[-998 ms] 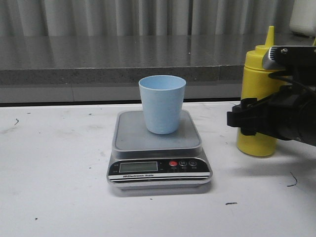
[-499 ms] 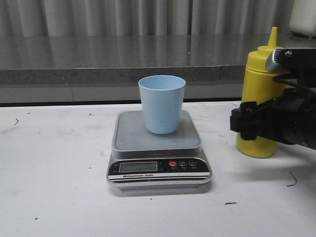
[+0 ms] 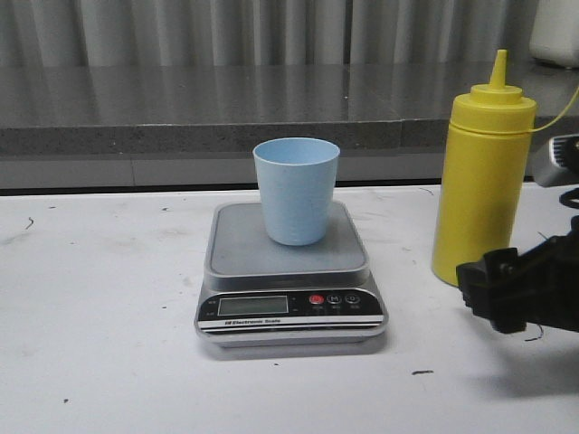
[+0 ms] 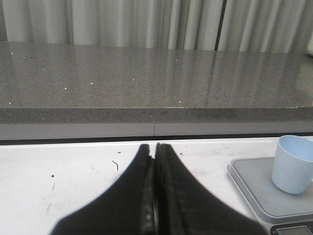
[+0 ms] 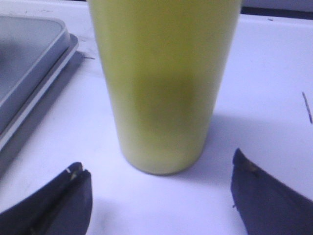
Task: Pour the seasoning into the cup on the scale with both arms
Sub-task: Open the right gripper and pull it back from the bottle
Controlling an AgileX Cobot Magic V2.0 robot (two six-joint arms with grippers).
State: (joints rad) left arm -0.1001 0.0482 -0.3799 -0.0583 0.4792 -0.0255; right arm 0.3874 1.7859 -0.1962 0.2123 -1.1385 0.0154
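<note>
White and lightly scuffed, the table (image 3: 109,344) fills the lower part of my front view, with a grey speckled stone ledge (image 3: 181,104) running behind it and pale curtains (image 3: 226,32) above that.

Near the table's middle sits the silver scale (image 3: 291,276), its square steel platform on top and its display, red button and black stripes along the front edge facing me. The pale blue cup (image 3: 297,190) stands upright on the platform, toward its back, mouth open upward.

To the right of the scale, well apart from it, stands the yellow seasoning bottle (image 3: 481,181). It is upright on the table, cone-shaped nozzle pointing up, and taller than the cup.

The right gripper (image 3: 507,294) shows as a black shape at the right edge of my front view, low over the table and in front of the bottle's base. In the right wrist view its fingers (image 5: 54,200) are spread wide, one on each side of the bottle's base (image 5: 164,83), and neither touches it; bare table shows between each finger and the yellow wall. A corner of the scale lies just beside the bottle in that view.

The left gripper (image 4: 154,196) appears only in the left wrist view. Its two black fingers are pressed together with nothing between them, above the table, with the scale and cup off to one side.
</note>
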